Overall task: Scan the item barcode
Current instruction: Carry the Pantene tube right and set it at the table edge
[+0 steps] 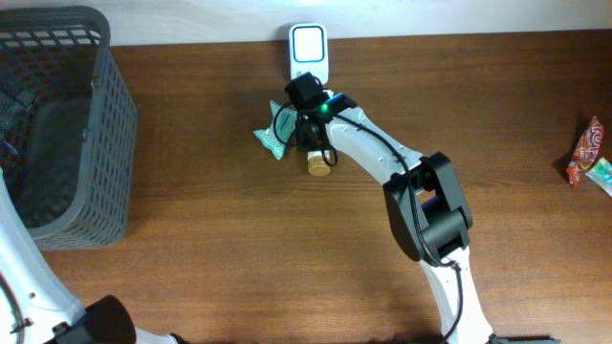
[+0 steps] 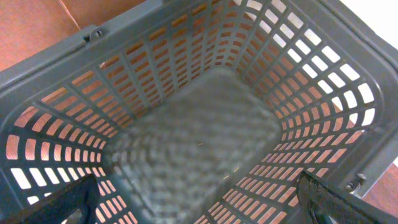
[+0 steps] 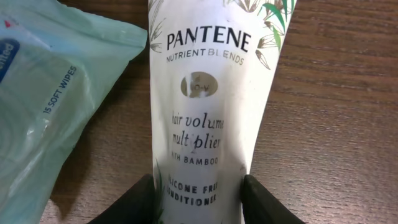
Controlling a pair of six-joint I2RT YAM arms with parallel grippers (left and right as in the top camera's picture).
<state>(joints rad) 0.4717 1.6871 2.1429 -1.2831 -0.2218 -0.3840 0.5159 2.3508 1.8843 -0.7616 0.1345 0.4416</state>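
Pantene tube [image 3: 205, 124] lies flat on table [image 1: 191, 239] near scanner [image 1: 308, 48], wipes pack [image 3: 50, 106] just beside; my right gripper [image 3: 200, 199] clamps tube's lower end, likely to lift barcode toward scanner. My left gripper [image 2: 199, 199] hangs wide open over basket [image 2: 155, 68], out of way

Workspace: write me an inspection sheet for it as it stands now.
Surface: wooden table.
Job's things: Pantene tube lying flat; white scanner at the table's far edge.
Clutter: wipes pack beside the tube; grey basket at left; snack packets at the right edge.
Tools: left tool open, facing into the basket; right tool with fingers flanking the tube, grip unclear.
Cables: black cable along the right arm.
Surroundings: pale surface beyond the far edge.
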